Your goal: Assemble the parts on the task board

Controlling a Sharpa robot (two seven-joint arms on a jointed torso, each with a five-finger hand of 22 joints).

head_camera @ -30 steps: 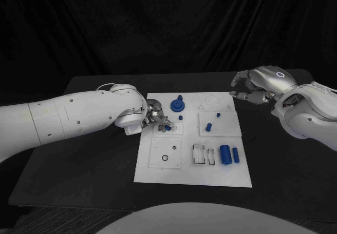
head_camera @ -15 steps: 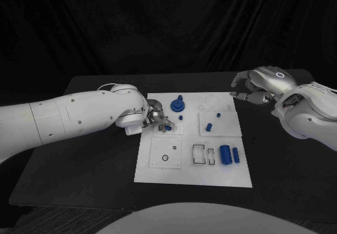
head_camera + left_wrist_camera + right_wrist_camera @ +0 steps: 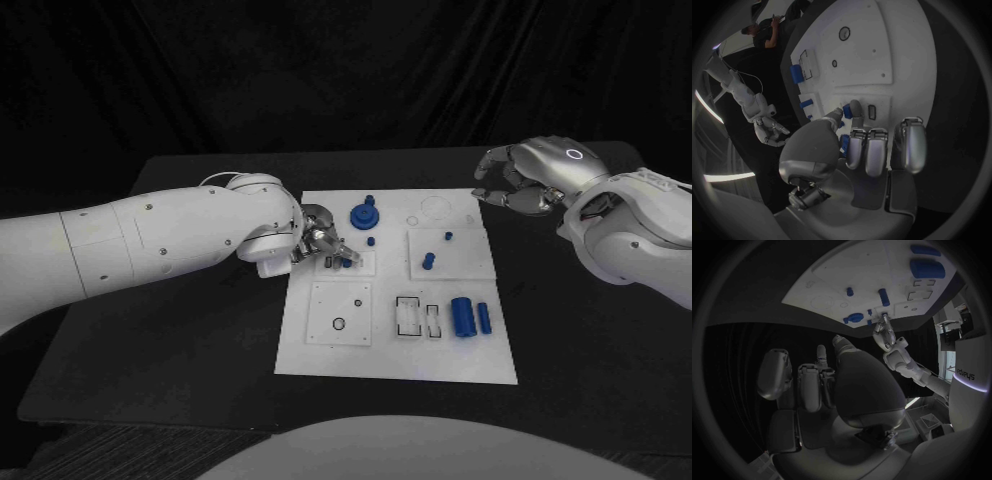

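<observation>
Our left hand (image 3: pixel 320 246) sits over the left part of the white board (image 3: pixel 392 350) in the head view, fingers bunched downward onto a small square plate. We see a small blue piece (image 3: pixel 343 263) at its fingertips, though from here we cannot tell whether it is truly pinched. Just beyond the hand stands a round blue knob (image 3: pixel 364 215), and a little blue peg (image 3: pixel 372 241) is just beside the fingers. Farther off toward the other arm are an upright blue pin (image 3: pixel 428 261), a smaller blue stud (image 3: pixel 449 237), and, toward the robot, a fat blue cylinder (image 3: pixel 462 316) lying beside a thin blue rod (image 3: pixel 485 319). Our right hand (image 3: pixel 522 183) hovers off the far right corner of the board above the black tabletop (image 3: pixel 188 340), fingers curled inward with nothing in them.

From the left wrist, we see our left hand (image 3: pixel 861 145) with thumb and one finger meeting on a small blue piece (image 3: pixel 846 112) right on the board (image 3: pixel 904 50); the other fingers hang curled beside it.

From the right wrist, our right hand (image 3: pixel 826 382) is curled and empty, well apart from the board (image 3: pixel 823 285), where the blue knob (image 3: pixel 853 318), pin (image 3: pixel 884 296) and cylinder (image 3: pixel 927 269) show beyond the fingertips.
</observation>
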